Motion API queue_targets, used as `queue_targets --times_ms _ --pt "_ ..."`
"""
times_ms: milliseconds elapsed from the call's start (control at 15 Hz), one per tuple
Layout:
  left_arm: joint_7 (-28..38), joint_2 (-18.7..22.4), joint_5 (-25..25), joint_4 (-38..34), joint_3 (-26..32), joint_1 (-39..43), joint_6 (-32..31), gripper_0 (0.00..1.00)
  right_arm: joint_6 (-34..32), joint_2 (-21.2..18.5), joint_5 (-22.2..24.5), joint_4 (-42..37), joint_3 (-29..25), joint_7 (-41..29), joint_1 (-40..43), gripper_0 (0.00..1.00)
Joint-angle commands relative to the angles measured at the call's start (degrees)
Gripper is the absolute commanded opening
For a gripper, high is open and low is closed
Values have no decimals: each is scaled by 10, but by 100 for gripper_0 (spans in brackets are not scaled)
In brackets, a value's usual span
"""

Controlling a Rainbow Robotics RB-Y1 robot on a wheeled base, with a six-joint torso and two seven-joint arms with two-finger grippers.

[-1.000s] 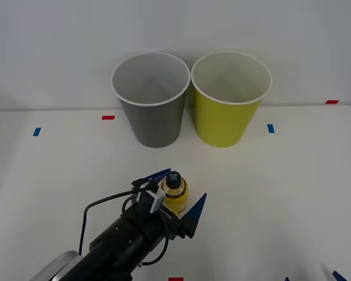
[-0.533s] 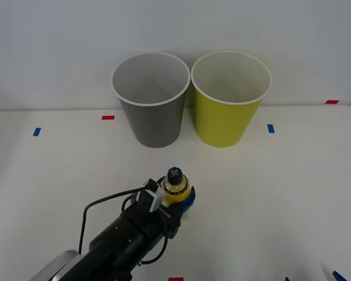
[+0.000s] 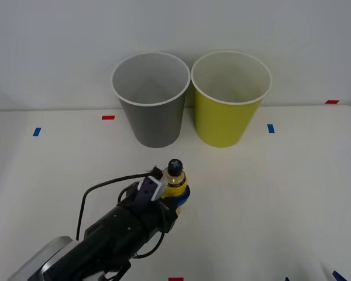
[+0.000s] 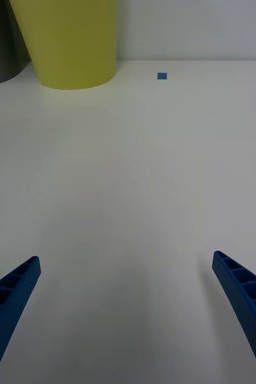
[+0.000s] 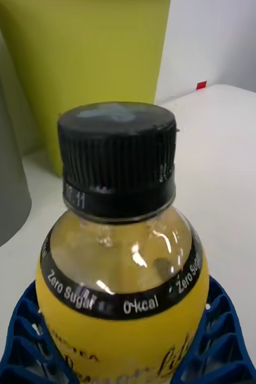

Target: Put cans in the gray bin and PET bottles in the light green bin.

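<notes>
Your left hand (image 3: 176, 196) has just clenched on the bottle (image 3: 175, 181), in front of the gray bin (image 3: 151, 99); carry it to the green bin (image 3: 229, 98).

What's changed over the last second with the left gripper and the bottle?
The left gripper, open around the yellow bottle a second ago, has shut on it and carried it a little toward the bins. The gray bin, the light green bin and the open right gripper have stayed put.
</notes>
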Motion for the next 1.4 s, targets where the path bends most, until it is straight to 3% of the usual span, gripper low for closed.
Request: queue_targets --times_ms 67,200,400,867,1400 --pt "2 3 10 -171 27 -9 244 7 0 0 0 0 0 0 0 100" --pt "4 -15 11 -237 41 -16 347 7 0 0 0 0 0 0 0 100" --pt "12 -41 14 -262 55 -34 397 6 0 0 0 0 0 0 0 100" --pt "31 -72 25 -262 147 -121 413 6 0 0 0 0 0 0 0 100" --pt "44 -148 -8 -190 151 -270 413 4 0 0 0 0 0 0 0 100"
